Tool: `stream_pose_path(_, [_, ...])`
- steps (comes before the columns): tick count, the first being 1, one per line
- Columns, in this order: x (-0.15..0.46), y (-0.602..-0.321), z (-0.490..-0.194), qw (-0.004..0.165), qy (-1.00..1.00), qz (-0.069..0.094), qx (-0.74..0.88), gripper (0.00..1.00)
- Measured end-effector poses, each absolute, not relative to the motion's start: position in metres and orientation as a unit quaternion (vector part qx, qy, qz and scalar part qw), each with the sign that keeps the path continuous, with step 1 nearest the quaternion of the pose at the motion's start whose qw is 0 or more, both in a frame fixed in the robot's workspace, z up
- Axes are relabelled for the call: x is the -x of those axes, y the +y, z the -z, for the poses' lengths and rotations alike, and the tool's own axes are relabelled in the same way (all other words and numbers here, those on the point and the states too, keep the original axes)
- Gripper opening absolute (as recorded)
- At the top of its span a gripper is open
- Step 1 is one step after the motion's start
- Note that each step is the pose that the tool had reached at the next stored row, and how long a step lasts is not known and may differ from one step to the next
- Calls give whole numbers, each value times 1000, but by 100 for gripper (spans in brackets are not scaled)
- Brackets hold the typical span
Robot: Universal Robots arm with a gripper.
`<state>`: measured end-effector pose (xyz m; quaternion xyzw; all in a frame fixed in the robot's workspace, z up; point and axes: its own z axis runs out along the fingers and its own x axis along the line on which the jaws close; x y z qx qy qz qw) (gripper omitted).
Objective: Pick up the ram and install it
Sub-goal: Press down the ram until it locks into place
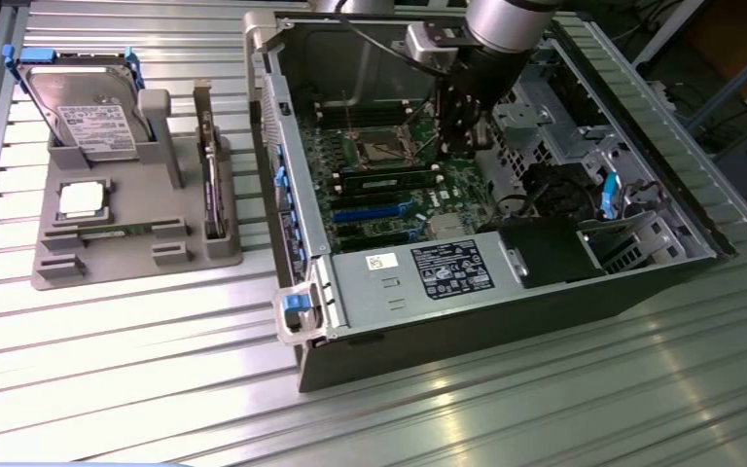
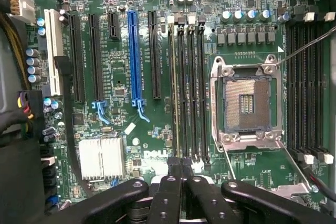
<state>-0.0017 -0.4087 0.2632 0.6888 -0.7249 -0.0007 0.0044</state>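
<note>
Inside the computer case [image 1: 504,292], the closed claw [image 2: 181,174] hangs over the motherboard [image 2: 121,77], ram [image 2: 174,87] seated beside the socket [image 2: 247,100].

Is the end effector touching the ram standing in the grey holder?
Apart. Exterior view: end effector down inside the computer case, ram upright in the grey holder outside it.

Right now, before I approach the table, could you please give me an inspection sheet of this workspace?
Surface: ribbed metal table, bearing open computer case and grey holder.
Job's things: ram upright in holder; another stick seems seated on the motherboard.
Clutter: hard drive, processor chip in holder.
Gripper: shut, empty, over the memory slots.
Cables: black bundle inside case.
Surroundings: metal bars beyond table.
</note>
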Motion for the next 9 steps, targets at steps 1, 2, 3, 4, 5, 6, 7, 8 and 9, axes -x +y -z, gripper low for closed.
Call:
stream_pose_path(1, [2,-409,-261,4,-725,1,-689,11])
stream_pose_path(2, [2,-409,-260,4,-725,1,-689,11])
stream_pose_path(3, [2,-409,-256,4,-725,1,-689,11])
stream_pose_path(4, [2,-409,-254,4,-725,1,-689,11])
stream_pose_path(5, [2,-409,-252,4,-725,1,-689,11])
stream_pose_path(6, [2,-409,-250,4,-725,1,-689,11])
stream_pose_path(7, [2,-409,-249,5,-725,1,-689,11])
stream_pose_path(8, [2,-409,-249,4,-725,1,-689,11])
stream_pose_path(9, [2,-409,-249,4,-725,1,-689,11])
